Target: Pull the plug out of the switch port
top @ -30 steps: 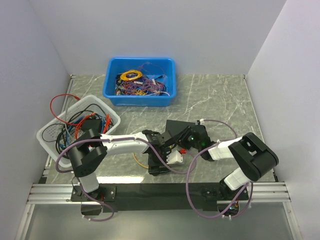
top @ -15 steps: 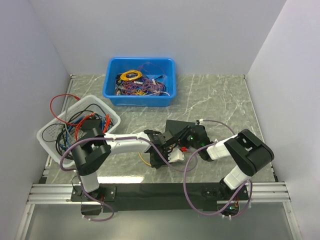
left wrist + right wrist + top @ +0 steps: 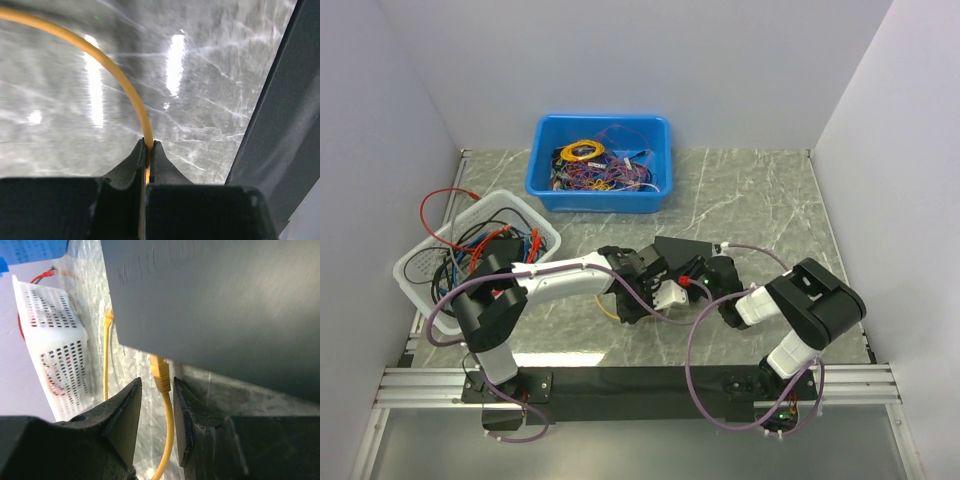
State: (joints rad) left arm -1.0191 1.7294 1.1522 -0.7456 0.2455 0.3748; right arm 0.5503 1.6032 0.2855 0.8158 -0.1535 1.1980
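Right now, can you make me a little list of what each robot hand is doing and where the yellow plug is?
left gripper: shut on the yellow cable
right gripper: open, one finger on each side of the plug
plug: yellow, sitting in a port on the edge of the switch
switch: flat and black
job: plug not pulled out yet

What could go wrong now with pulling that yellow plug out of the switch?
The left hand pinches the cable, not the plug, so a pull could slip or strain it. The right hand only straddles the plug, so the switch may drag along.
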